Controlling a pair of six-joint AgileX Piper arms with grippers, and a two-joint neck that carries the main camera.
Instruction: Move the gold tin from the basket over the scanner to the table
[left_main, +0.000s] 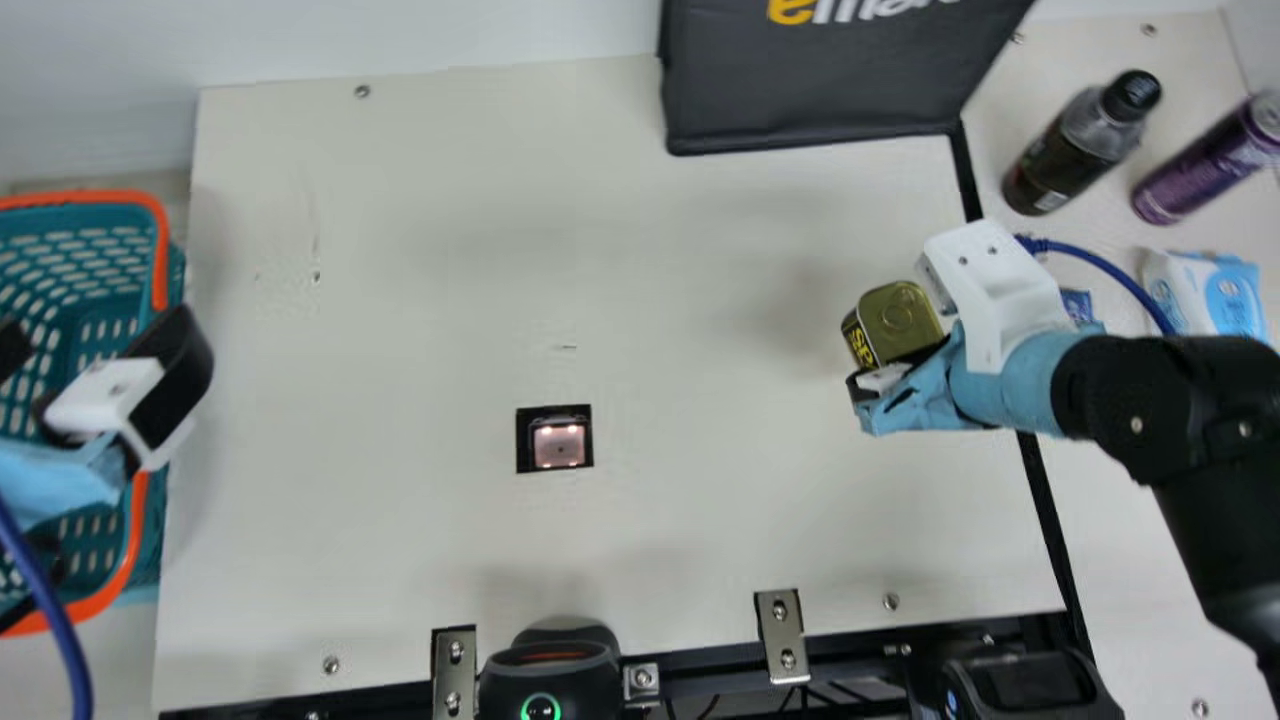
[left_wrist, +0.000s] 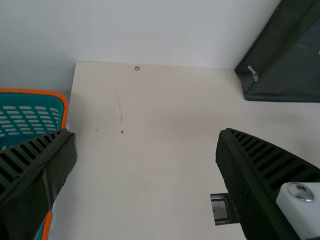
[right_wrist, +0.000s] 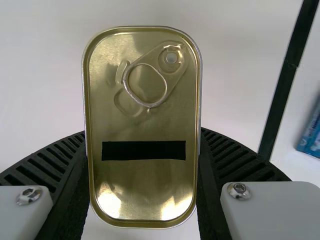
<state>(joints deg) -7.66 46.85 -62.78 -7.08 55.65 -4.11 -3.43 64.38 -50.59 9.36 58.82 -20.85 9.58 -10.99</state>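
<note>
Gold tin (left_main: 898, 308), pinched by R gripper (right_wrist: 142, 132) right of scanner (left_main: 558, 443), w/ L gripper (left_wrist: 145, 132) spread left of it, is prob. at placing step, next needing lowering to table (left_main: 700, 520) & release.

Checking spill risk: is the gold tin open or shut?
Shut. The gold tin has its lid in place from rim to rim, pull ring attached.

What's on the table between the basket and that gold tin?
In the main view, the square scanner window sits between the basket and gold tin.
</note>
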